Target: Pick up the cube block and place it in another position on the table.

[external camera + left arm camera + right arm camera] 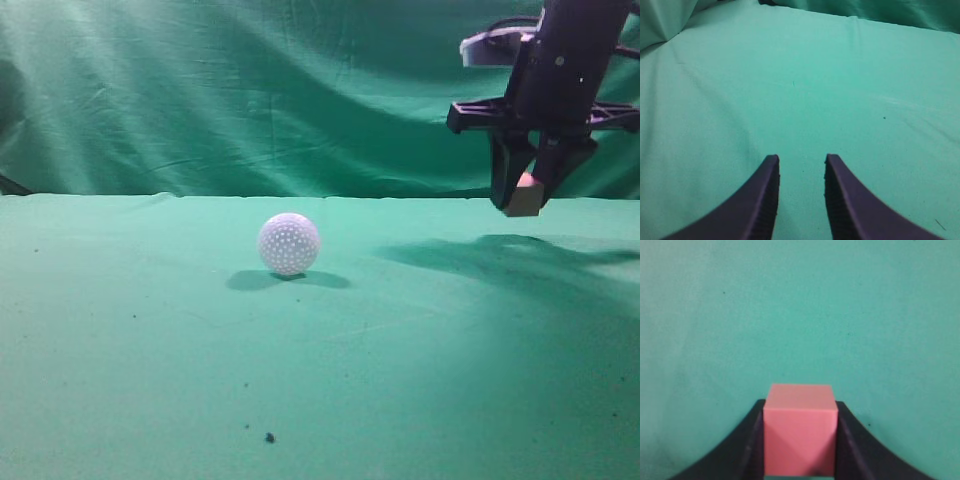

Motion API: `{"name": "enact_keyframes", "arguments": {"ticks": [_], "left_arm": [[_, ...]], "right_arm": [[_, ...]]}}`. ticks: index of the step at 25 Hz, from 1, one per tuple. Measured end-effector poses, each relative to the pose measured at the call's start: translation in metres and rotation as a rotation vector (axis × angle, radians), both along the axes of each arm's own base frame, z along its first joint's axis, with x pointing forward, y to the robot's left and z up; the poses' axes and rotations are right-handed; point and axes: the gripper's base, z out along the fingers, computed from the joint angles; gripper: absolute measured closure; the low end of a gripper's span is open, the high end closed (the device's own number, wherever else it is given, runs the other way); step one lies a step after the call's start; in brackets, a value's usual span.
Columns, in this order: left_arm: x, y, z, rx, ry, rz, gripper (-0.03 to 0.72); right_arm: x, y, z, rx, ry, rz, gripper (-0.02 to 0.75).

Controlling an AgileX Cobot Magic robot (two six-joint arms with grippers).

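My right gripper (522,200) is shut on the cube block (524,195), a small reddish-brown cube, and holds it a little above the table (150,380) at the right. In the right wrist view the cube block (800,432) looks pink and sits clamped between the two dark fingers of the right gripper (800,412), with green cloth (800,305) below. My left gripper (801,162) is open and empty above bare green cloth (805,85); it does not show in the exterior view.
A white dimpled ball (289,244) rests on the table left of centre. A small dark speck (269,437) lies near the front edge. The wrinkled green backdrop curtain (250,90) hangs behind the table.
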Motion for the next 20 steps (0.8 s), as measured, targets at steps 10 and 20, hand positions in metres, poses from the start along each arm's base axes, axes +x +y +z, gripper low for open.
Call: {"name": "enact_keyframes", "arguments": {"ticks": [10,20], "left_arm": [[0.0,0.0,0.0,0.0,0.0,0.0,0.426],[0.0,0.0,0.0,0.0,0.0,0.0,0.426]], "right_arm": [[0.001,0.0,0.0,-0.01,0.066,-0.012,0.079],[-0.039,-0.011,0.112,-0.024,0.102,-0.037,0.653]]}}
